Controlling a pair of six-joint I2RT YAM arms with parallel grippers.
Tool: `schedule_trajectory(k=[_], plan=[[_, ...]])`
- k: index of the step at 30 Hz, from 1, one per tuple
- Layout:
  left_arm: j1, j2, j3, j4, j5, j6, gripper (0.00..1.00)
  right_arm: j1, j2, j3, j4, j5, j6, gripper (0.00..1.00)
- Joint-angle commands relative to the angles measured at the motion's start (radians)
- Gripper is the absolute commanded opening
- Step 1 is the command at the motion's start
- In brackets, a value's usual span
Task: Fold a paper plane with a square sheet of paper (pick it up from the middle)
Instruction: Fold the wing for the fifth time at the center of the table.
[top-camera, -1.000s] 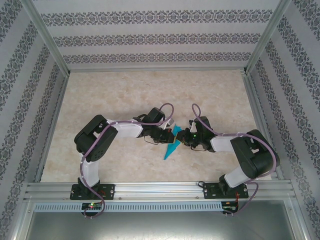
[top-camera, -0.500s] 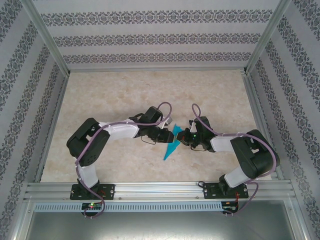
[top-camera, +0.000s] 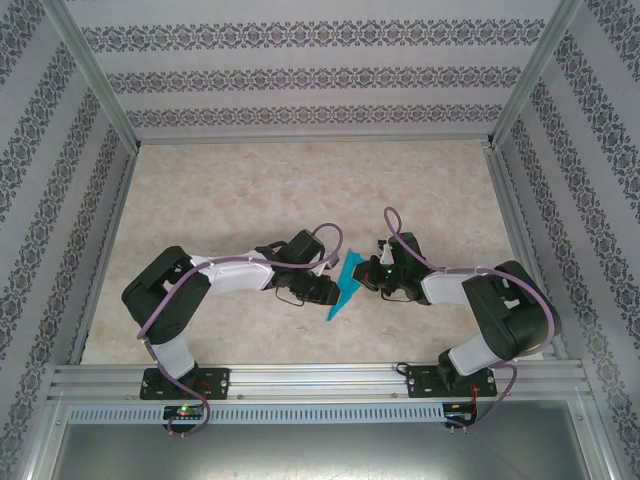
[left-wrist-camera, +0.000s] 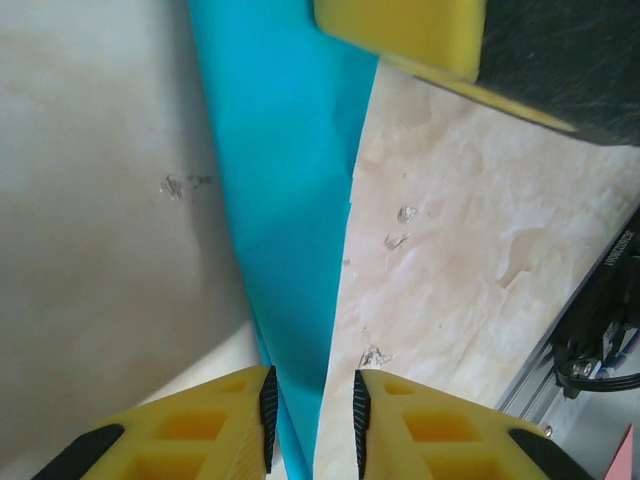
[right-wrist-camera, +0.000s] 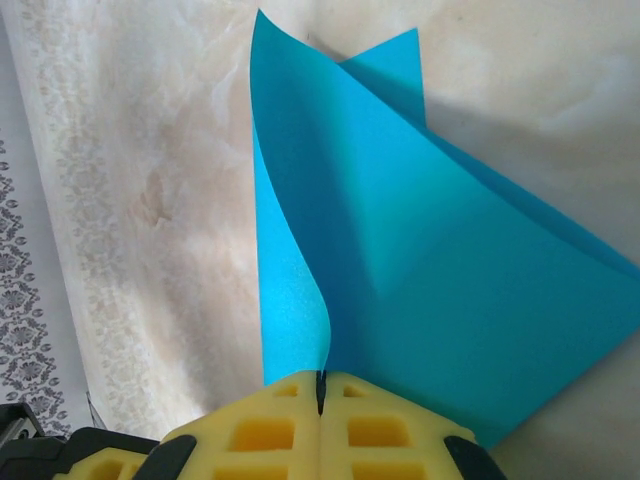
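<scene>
Swinging further left than a second ago, the left arm's elbow is now lying closer to the left rail. The left gripper (left-wrist-camera: 312, 400) is moving with its jaws parted where they were closed before, and the paper plane (top-camera: 344, 288) is running loosely through the gap, squeezed by neither pad. The right gripper (right-wrist-camera: 322, 385) is keeping its place on the right, its jaws pressing together on the plane's edge, and one flap is curling upward beyond the yellow fingers. The plane is sitting near the middle of the table (top-camera: 240, 190), between the two grippers, its sharp tip pointing near and left. Purple cables (top-camera: 388, 214) are looping over both wrists. The table is showing a pale marbled top with a few small scuffs, striped ornate wallpaper (top-camera: 300, 80) is lining three sides, and a metal rail (top-camera: 320, 378) is crossing the near edge
</scene>
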Motion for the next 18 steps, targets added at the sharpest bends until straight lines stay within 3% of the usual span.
schedule_trajectory(k=[1, 11, 18], plan=[[-0.021, 0.012, -0.019, -0.025, -0.024, 0.01, 0.3, 0.016, -0.026, -0.013, 0.006, -0.007, -0.011, 0.0], [-0.051, 0.023, -0.026, -0.033, -0.04, 0.003, 0.3, 0.026, -0.043, -0.028, 0.002, 0.003, -0.008, 0.0], [-0.094, 0.008, -0.032, -0.084, -0.125, -0.006, 0.3, 0.032, -0.052, -0.031, -0.011, 0.008, -0.01, 0.0]])
